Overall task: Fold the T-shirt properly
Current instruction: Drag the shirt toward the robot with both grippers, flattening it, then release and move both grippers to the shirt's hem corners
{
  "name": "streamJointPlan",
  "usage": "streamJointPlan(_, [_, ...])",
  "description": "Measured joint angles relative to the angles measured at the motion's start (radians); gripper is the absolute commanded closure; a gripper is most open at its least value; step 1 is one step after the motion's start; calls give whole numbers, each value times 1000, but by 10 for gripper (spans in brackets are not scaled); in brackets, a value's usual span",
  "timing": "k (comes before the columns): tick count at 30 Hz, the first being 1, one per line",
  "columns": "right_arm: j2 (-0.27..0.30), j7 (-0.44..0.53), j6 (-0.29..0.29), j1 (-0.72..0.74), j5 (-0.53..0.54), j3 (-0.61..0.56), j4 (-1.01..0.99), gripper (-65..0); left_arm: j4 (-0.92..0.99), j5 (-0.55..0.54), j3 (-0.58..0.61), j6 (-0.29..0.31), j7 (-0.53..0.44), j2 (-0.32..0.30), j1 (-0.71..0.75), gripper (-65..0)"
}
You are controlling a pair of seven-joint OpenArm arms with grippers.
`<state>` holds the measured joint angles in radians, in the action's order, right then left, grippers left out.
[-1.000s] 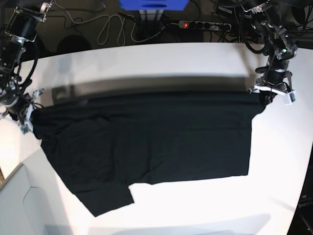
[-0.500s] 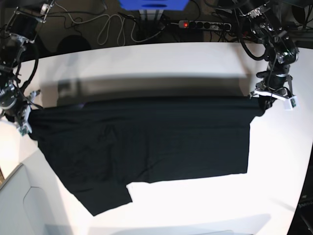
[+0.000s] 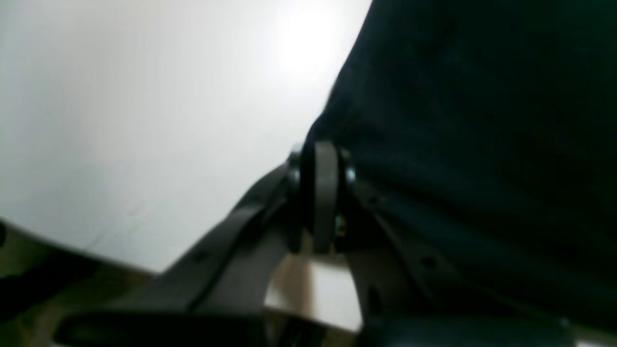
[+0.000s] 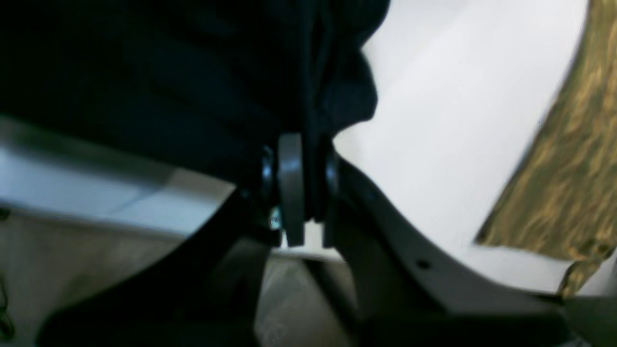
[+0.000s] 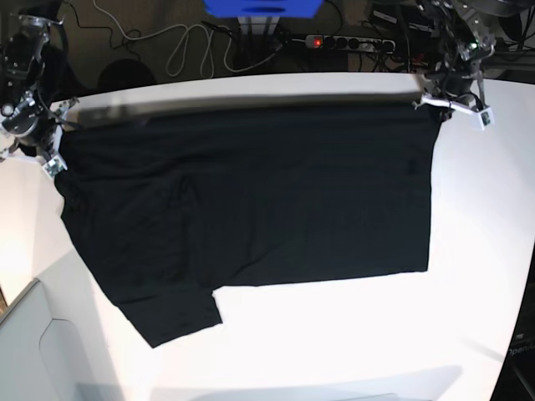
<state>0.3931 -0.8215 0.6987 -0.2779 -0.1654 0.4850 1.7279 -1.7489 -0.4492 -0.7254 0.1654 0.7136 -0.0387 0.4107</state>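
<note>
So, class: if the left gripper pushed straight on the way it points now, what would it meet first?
The left gripper is already shut on the T-shirt, so black cloth comes first. Beyond that lies the white table, though depth is hard to judge.

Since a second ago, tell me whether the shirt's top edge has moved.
Yes. The T-shirt's held edge has gone toward the table's far edge, nearer the power strip, carried by the left gripper and right gripper.

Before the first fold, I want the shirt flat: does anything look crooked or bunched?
Mostly flat. The T-shirt lies skewed: one sleeve juts out at the near edge, and faint wrinkles mark the side near the right gripper. The left gripper pinches the opposite corner.
</note>
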Motion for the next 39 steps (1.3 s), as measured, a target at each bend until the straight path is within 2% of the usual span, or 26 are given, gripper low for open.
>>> streamJointPlan(8, [-6,0,0,-72,0,0,-2,-4,-4,-3,0,0,1,-5,52,0])
streamJointPlan(17, [-14,-2,0,-72,-7,0,-5,-8,-5,-4,0,-1,-2,-5,97,0])
streamJointPlan(19, [-14,-1,0,-71,-6,0,-5,-42,-5,-3,0,-4,-2,-5,105,-3])
streamJointPlan(23, [-13,-2,0,-76,-10,0,-4,-190,-5,1,0,-5,-3,-5,107,-222])
streamJointPlan(25, [-10,-2,0,-89,-14,-2,4,-234,-5,2,0,-4,-2,-6,107,-318])
streamJointPlan(27, [-12,-10,0,-99,-15,-2,13,-264,-5,1,0,-4,-3,-6,106,-384])
streamJointPlan(29, [-14,-10,0,-99,-15,-2,21,-283,-11,3,0,-4,-2,-6,107,-406])
streamJointPlan(32, [-14,-7,0,-86,-14,2,35,-293,-79,4,0,-6,-1,-8,107,-406])
streamJointPlan(36, [-22,-14,0,-82,-19,70,85,-292,-188,-4,-29,-4,-5,-2,104,-406])
streamJointPlan(39, [-44,-16,0,-6,-18,80,105,-294,-220,5,-57,-4,-2,0,92,-406])
